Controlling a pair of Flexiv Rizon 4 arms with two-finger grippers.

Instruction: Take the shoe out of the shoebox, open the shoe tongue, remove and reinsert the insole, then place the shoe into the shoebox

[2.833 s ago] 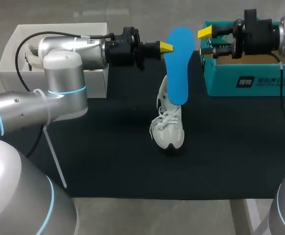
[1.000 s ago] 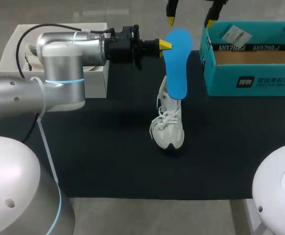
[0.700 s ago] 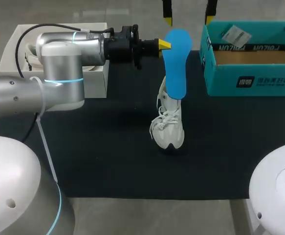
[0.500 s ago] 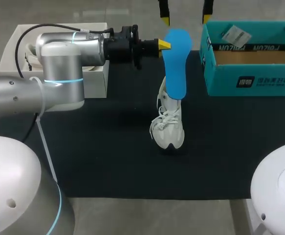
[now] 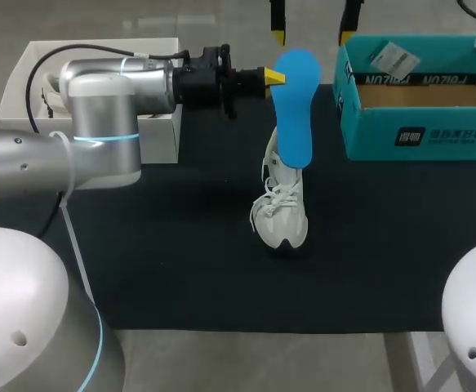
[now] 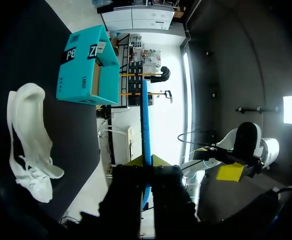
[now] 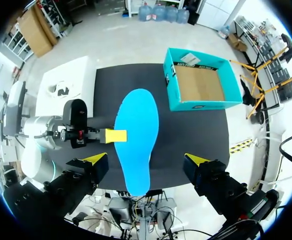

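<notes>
Nearest in the head view, the white shoe (image 5: 280, 214) stands on the black mat (image 5: 180, 245) with its toe toward the camera. It is well apart from the teal shoebox (image 5: 417, 102), which sits at the mat's far right corner.

Above the shoe's heel end hangs the blue insole (image 5: 293, 106). Its lower end overlaps the shoe's opening, and this view cannot settle whether the two touch. The left wrist view can: it shows the insole edge-on as a thin blue line, with the shoe under the gripper and bare mat between them.

The left gripper (image 5: 269, 77) comes in level from the left and pinches the insole's edge. The left wrist view shows the jaws nearly together, one finger on each face of the insole.

The right wrist view looks straight down and shows the insole's full flat outline, which the left wrist view lacks. It does not show the shoe. It also looks into the open shoebox, with its brown floor and a paper tag (image 7: 190, 58) at one end. Beyond the left arm it shows a white box (image 7: 80, 70) holding a second shoe (image 7: 60, 89), which the head view half hides behind that arm.

Farthest off, the right gripper (image 5: 313, 24) hangs high over the mat's far edge. Its jaws are spread wide and hold nothing.
</notes>
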